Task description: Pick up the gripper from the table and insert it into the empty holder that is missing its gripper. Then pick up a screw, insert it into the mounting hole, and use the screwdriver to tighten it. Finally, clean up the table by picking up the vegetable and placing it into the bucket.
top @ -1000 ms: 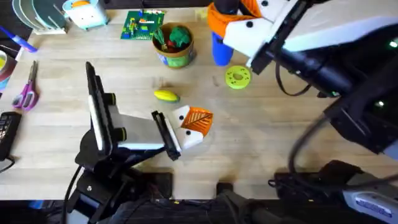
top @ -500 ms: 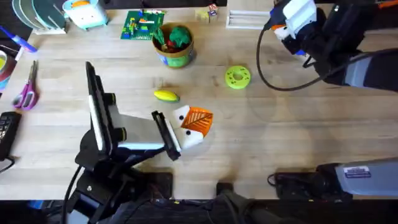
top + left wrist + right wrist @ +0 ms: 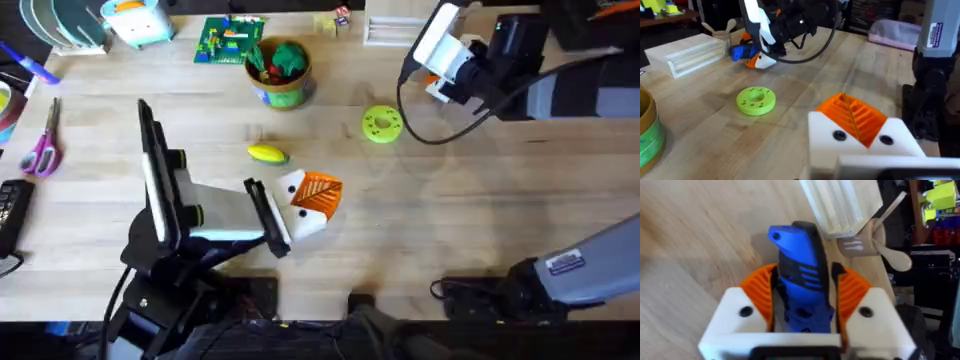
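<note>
My right claw (image 3: 802,307) grips the blue screwdriver (image 3: 802,275), its length running between my pads, at the table's far right. My left claw (image 3: 300,205) lies nearer the yellow vegetable (image 3: 267,154); I cannot tell its opening.

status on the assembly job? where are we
Orange gripper looks seated in the holder; whether its screw is tightened can't be told. In hand: right gripper is shut on the blue screwdriver at the table's far right. Left: the yellow vegetable lies on the table, not in the bucket.
</note>
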`<state>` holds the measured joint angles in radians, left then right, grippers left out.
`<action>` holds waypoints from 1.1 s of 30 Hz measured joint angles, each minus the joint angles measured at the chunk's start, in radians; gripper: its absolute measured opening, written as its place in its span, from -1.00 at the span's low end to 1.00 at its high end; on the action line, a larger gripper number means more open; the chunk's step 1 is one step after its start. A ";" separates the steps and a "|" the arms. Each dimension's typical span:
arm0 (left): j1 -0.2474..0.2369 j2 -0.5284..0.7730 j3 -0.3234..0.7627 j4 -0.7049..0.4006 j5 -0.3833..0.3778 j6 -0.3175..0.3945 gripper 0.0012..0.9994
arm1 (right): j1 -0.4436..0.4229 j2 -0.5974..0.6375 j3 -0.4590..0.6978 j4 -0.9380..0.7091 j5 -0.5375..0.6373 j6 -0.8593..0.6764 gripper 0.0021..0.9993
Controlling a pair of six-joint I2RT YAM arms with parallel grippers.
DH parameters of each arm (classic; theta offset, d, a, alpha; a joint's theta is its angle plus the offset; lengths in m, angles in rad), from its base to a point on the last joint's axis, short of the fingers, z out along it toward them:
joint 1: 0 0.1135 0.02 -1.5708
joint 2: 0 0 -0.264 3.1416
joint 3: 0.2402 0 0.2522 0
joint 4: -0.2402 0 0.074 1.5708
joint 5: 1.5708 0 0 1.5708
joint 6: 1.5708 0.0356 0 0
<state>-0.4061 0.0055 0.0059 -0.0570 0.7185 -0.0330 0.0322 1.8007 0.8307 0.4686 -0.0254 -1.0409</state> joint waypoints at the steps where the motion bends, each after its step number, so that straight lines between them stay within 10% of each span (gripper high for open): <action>1: 0.000 0.000 0.000 0.000 0.000 0.000 -0.99 | 0.000 0.003 0.000 -0.009 0.001 -0.001 0.17; 5: 0.000 0.000 0.000 0.000 0.000 0.000 -0.99 | -0.002 0.003 0.005 -0.005 0.005 0.043 0.97; 18: 0.000 0.000 0.000 0.000 0.000 0.000 -0.99 | -0.001 -0.187 0.005 -0.112 0.005 0.574 0.98; 33: 0.000 0.000 0.000 0.000 0.000 0.000 -0.99 | 0.063 -0.776 0.005 -0.879 0.002 1.136 0.98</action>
<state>-0.4061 0.0055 0.0059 -0.0570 0.7185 -0.0330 0.0952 1.0251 0.8360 -0.4101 -0.0231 0.0948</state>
